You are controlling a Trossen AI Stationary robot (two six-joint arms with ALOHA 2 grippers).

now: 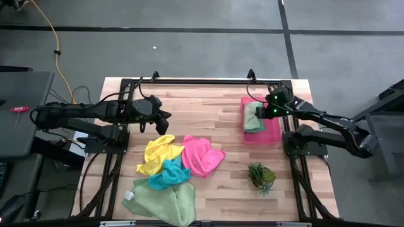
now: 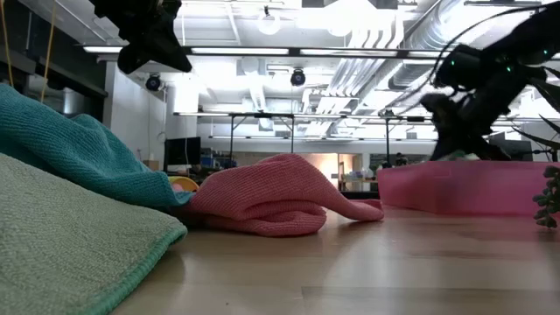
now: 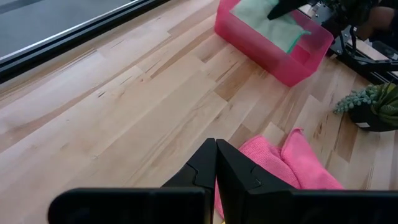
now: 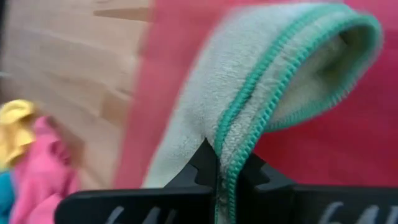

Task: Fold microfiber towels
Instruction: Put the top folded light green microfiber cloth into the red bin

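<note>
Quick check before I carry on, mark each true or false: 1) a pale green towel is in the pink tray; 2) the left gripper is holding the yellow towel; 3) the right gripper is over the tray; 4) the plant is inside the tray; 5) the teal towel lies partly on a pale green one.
1) True: a pale green towel lies in the pink tray.
2) False: the left gripper is shut on nothing, above bare table behind the yellow towel.
3) True: the right gripper is at the tray, shut on that towel's edge.
4) False: the plant stands on the table, in front of the tray.
5) True: the teal towel overlaps the second pale green towel.
</note>
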